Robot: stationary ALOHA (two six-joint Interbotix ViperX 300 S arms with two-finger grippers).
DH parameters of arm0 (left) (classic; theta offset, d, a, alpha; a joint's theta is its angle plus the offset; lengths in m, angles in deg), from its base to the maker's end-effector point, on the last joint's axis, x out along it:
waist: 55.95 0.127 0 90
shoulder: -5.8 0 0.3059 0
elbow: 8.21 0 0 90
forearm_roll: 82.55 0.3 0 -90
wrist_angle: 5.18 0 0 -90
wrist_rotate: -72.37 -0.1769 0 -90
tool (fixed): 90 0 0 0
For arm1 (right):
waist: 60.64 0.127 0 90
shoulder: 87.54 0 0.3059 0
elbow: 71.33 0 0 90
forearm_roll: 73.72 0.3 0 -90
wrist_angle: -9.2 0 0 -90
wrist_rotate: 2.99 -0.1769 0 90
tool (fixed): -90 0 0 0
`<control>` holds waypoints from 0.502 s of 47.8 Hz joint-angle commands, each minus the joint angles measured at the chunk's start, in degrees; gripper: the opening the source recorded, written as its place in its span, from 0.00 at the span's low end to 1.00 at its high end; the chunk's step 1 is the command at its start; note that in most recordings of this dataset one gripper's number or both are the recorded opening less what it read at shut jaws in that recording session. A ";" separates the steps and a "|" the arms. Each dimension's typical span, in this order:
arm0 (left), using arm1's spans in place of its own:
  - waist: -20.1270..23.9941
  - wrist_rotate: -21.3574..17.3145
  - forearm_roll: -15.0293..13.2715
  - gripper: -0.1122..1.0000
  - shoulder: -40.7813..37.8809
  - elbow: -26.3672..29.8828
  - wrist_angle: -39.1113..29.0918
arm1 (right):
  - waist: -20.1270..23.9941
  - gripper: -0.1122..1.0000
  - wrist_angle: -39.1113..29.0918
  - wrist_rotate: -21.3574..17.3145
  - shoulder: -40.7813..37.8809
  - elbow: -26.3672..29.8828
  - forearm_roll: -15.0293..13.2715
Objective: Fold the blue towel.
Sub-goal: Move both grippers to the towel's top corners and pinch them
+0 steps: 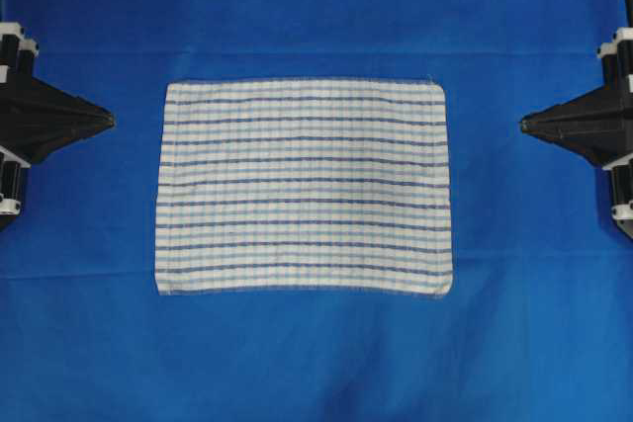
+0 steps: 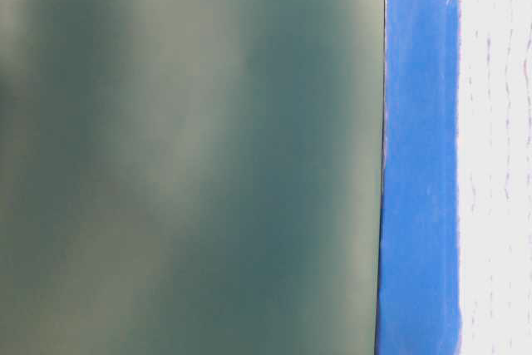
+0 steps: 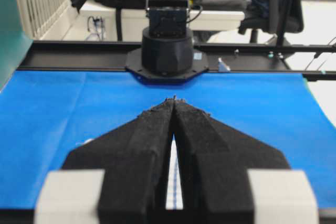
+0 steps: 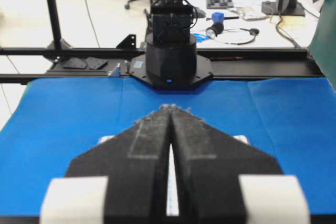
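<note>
Flat and unfolded, the blue towel (image 1: pixel 304 188) sits mid-table on the plain blue sheet (image 1: pixel 316 17): white woven rectangle, thin dark- and pale-blue stripes. Left gripper (image 1: pixel 111 122) and right gripper (image 1: pixel 523 124) clenched, holding nothing, well clear either side.

one blue towel (image 1: pixel 303 188), two pincers, one blue sheet (image 1: pixel 316 17)

Overhead looks straight down; table-level sits close, mostly blocked; wrist cameras face each other across the blue sheet (image 1: pixel 316 7).
</note>
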 commanded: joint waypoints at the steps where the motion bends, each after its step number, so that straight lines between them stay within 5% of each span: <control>1: 2.20 -0.62 -1.05 0.09 -0.88 1.14 -0.09 | -1.85 0.10 0.26 -0.44 -0.62 1.41 0.35; 24: 15.56 0.88 -1.41 0.10 -15.29 0.44 -2.20 | -15.12 0.10 -5.63 -2.81 -12.04 3.08 0.35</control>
